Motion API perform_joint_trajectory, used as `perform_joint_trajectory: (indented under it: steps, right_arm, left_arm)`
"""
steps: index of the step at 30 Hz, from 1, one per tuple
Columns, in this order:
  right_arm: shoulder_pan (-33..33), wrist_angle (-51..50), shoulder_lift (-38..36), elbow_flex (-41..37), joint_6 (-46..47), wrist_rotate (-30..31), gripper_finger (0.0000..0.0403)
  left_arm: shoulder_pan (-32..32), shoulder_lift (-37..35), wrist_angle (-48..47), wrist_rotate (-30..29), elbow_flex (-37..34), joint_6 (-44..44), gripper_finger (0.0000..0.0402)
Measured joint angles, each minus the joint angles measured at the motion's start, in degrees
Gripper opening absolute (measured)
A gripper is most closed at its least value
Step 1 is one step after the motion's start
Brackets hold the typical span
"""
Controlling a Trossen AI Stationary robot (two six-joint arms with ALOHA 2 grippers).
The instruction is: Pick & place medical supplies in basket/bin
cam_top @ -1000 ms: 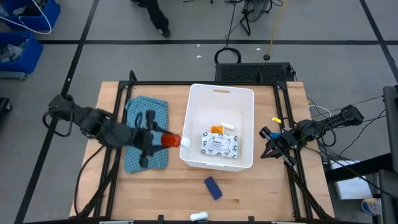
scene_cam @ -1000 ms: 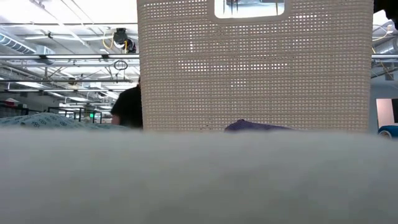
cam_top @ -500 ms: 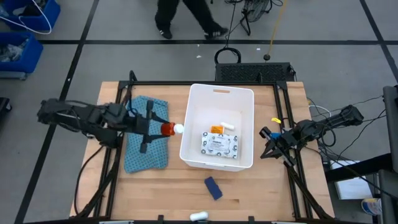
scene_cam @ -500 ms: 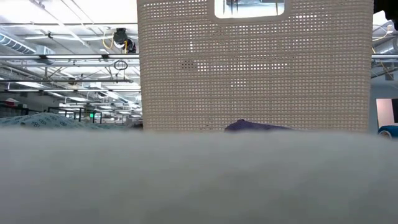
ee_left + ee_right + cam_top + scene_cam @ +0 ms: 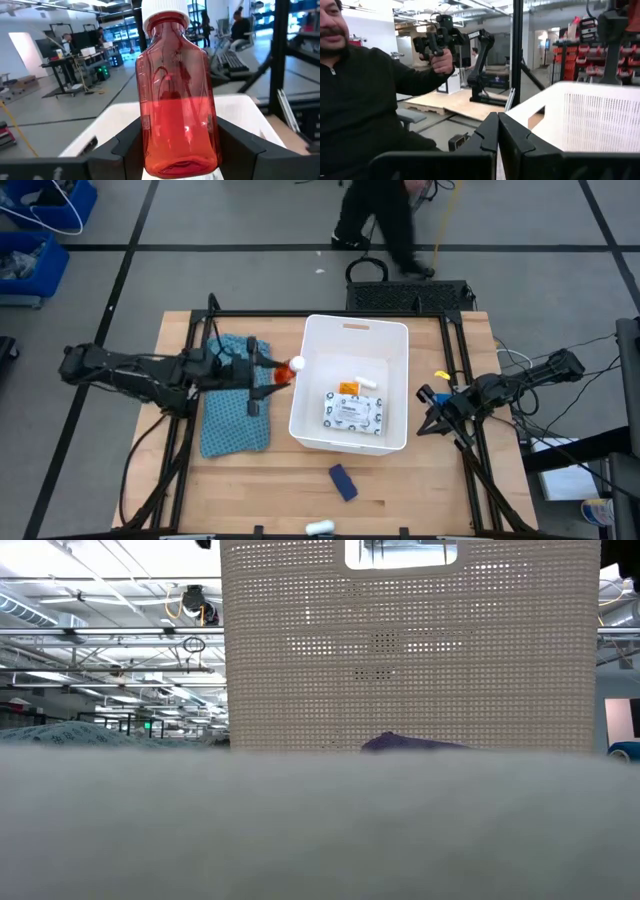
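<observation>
My left gripper (image 5: 278,370) is shut on a red bottle (image 5: 177,100) with a white cap (image 5: 297,364). It holds the bottle in the air by the left rim of the white basket (image 5: 300,380). In the basket lie a white printed packet (image 5: 352,412), an orange bottle (image 5: 346,387) and a white tube (image 5: 366,382). A blue piece (image 5: 342,482) and a white tube (image 5: 320,527) lie flat on the table near its front edge. My right gripper (image 5: 428,412) waits shut at the basket's right side. My left gripper pinches the red bottle's lower body (image 5: 150,145) between its two fingers (image 5: 127,147), one on each side. The fingers come level from the table's left and cross the bottle. The bottle is held roughly upright, cap leaning toward the basket, clear of the table.
A teal patterned cloth (image 5: 235,405) lies on the table under my left arm. Black frame rails (image 5: 185,430) run along the table's left and right sides. A person (image 5: 385,220) walks on the floor beyond the far edge; another person (image 5: 365,100) sits to the right.
My left gripper has carried the red bottle toward the table's far edge and slightly toward the basket, tipping to point level. The bottle stays held, its cap now close to the basket's left rim. The person beyond the table has walked to the right.
</observation>
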Motion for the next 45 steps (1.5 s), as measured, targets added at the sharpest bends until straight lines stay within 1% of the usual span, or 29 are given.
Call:
perform_joint_trajectory:
  steps: [4,7,10,12,17,21,24,33,38,45]
  right_arm:
    - [0.00,1.89,0.00,-0.01,-2.48,0.02,0.0000]
    - [0.00,2.93,-0.01,0.00,-3.69,0.02,0.0000]
    - [0.00,3.27,0.00,0.00,-3.65,0.02,0.0000]
    - [0.00,3.42,-0.02,0.00,-3.89,0.02,0.0000]
    - [0.00,3.68,-0.02,0.00,-5.52,0.02,0.0000]
    - [0.00,3.97,-0.01,0.00,-6.26,0.02,0.0000]
    - [0.00,4.14,-0.02,0.00,-6.63,0.02,0.0000]
    - [0.00,4.10,-0.02,0.00,-6.65,-0.02,0.0000]
    - [0.00,4.10,-0.01,0.00,-6.63,-0.09,0.0000]
    - [-0.01,4.09,-0.02,0.00,-6.63,-0.13,0.0000]
  left_arm:
    - [4.19,5.29,-4.37,3.18,8.77,-0.95,0.0198]
    - [7.58,10.99,-9.77,8.18,17.43,-1.62,0.0198]
    - [10.39,18.24,-15.93,14.67,27.12,-1.99,0.0198]
    - [11.99,23.60,-21.64,18.12,33.61,-1.90,0.0198]
    - [15.22,36.66,-32.99,21.37,49.09,-3.10,0.0198]
    - [16.20,45.01,-38.24,26.15,56.89,-1.05,0.0198]
    - [16.15,49.85,-40.22,27.57,59.19,0.43,0.0198]
    - [14.66,60.79,-41.23,27.29,59.44,-1.96,0.0198]
    - [13.60,65.51,-41.36,26.47,59.44,-1.74,0.0198]
    - [13.88,70.20,-41.21,26.05,59.44,-1.63,0.0198]
